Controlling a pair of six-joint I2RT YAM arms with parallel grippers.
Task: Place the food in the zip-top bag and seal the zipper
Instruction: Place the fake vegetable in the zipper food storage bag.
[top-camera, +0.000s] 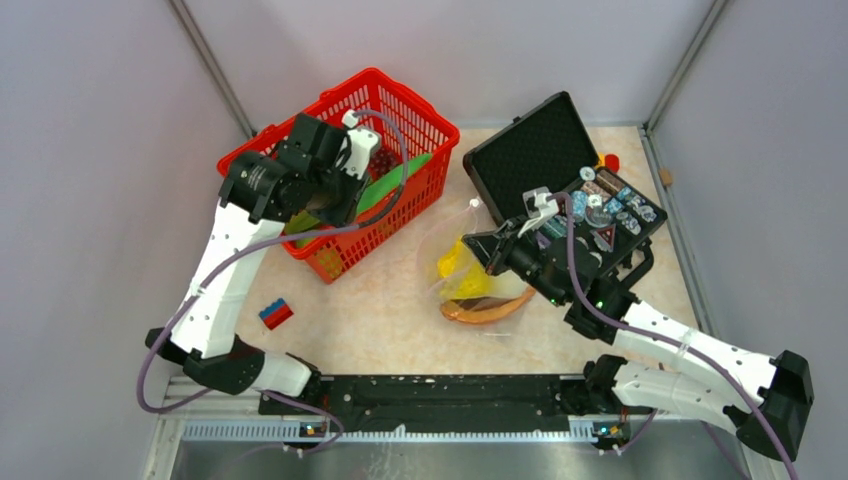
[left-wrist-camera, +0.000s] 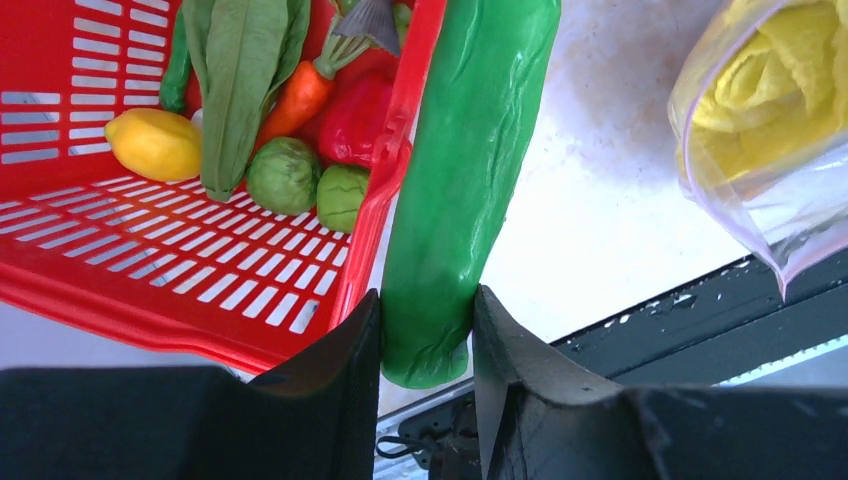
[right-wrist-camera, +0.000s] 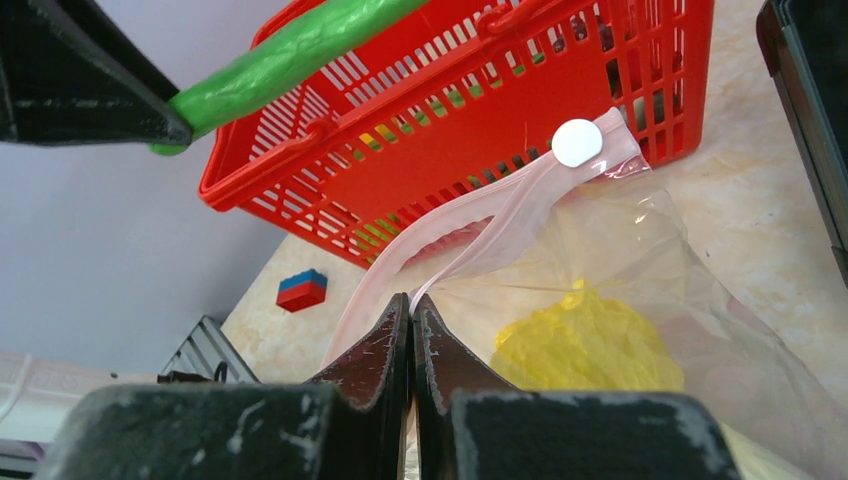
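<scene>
Midpoint: clamps left gripper (left-wrist-camera: 425, 330) on green pod (left-wrist-camera: 470, 150) over red basket (left-wrist-camera: 150, 300), pinches right gripper (right-wrist-camera: 410, 330) closed on zipper (right-wrist-camera: 470, 215) of zip-top bag (right-wrist-camera: 660, 260) lying beside that basket, with yellow and long orange-brown pieces inside, remaining food (left-wrist-camera: 285, 175) unbagged, mouth unsealed.

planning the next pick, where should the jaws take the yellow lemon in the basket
Probably across its narrow middle, from straight above: the yellow lemon lies on its side on the red basket floor, long flanks clear, one end by the leafy green.
</scene>
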